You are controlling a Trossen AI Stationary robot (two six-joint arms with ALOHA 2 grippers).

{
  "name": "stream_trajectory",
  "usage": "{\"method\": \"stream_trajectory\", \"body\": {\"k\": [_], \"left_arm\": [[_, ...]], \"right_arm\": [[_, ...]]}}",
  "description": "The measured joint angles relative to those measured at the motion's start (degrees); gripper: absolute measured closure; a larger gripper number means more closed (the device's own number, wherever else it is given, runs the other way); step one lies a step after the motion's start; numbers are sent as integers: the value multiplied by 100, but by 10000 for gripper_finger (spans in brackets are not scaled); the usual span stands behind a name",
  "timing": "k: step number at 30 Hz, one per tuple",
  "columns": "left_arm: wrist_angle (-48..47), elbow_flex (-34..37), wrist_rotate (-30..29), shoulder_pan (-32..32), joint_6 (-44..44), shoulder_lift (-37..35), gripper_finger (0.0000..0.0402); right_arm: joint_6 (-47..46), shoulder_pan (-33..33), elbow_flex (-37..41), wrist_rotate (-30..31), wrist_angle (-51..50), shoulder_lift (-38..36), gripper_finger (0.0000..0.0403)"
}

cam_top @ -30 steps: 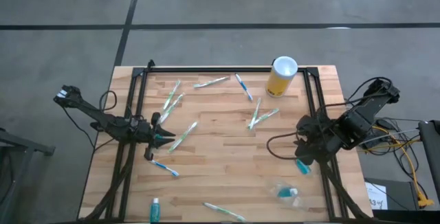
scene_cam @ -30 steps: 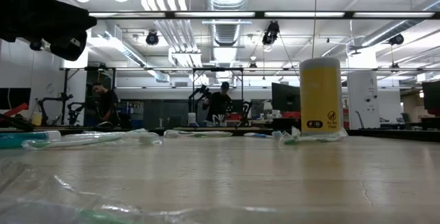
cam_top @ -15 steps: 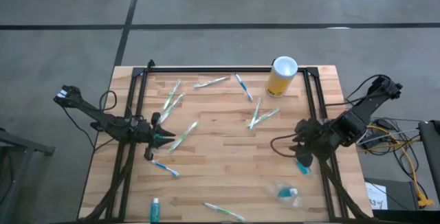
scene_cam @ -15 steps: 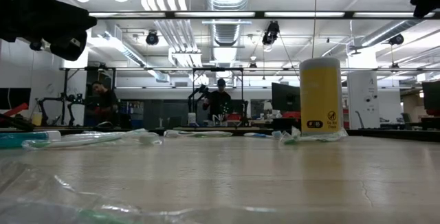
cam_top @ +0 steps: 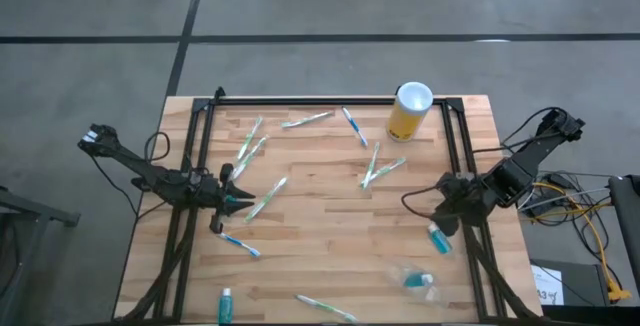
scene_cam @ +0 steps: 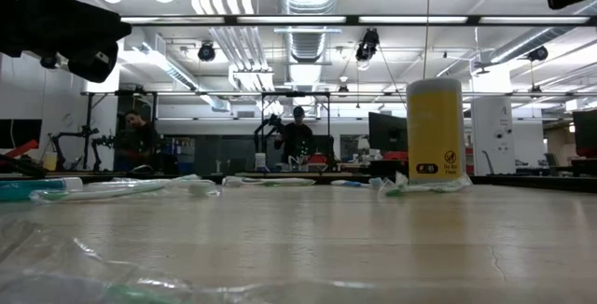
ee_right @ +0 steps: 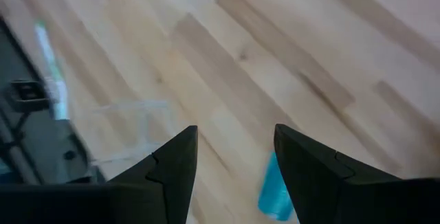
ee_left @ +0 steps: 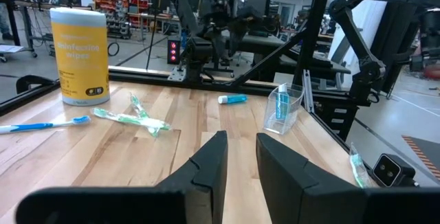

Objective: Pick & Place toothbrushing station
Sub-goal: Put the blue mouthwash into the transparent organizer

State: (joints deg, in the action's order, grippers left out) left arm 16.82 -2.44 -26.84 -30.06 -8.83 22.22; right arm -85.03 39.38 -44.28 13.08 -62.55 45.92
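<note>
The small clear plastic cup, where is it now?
In the high view, the small clear plastic cup lies near the table's front right corner, a teal tube inside, just below the teal tube under the right end effector.

Table (cam_top: 330, 216) is pale wood planks, smooth with a slight sheen. The cup (ee_left: 285, 107) is thin clear plastic, glossy, and the yellow canister (scene_cam: 435, 131) looks like matte plastic with a printed label.

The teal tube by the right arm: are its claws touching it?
Apart. In the right wrist view the teal tube lies on the wood between the right gripper's open fingers, bare table showing on its left.
</note>
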Motion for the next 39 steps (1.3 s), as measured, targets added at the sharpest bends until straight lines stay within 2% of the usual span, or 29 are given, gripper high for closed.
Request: {"method": "stream_trajectory", "body": {"k": [4,9,21,33,39], "left_arm": [[1,0,1,-1,0,-1,319],[2,0,-1,2,1,0,319],[0,0,0,1,0,0,319],[1,0,-1,2,0,0,319],[0,0,1,0,-1,-2,319]], "right_arm": [[-294,0,13,-65,-371,0,216],[-827,0,146,-550,-588,105,216],[-789,0,903,-910,216,732,216],[-782,-2,1468,-924,1326,1356,216],[-778,-2,1610,-1059,1539,1530,216]]}}
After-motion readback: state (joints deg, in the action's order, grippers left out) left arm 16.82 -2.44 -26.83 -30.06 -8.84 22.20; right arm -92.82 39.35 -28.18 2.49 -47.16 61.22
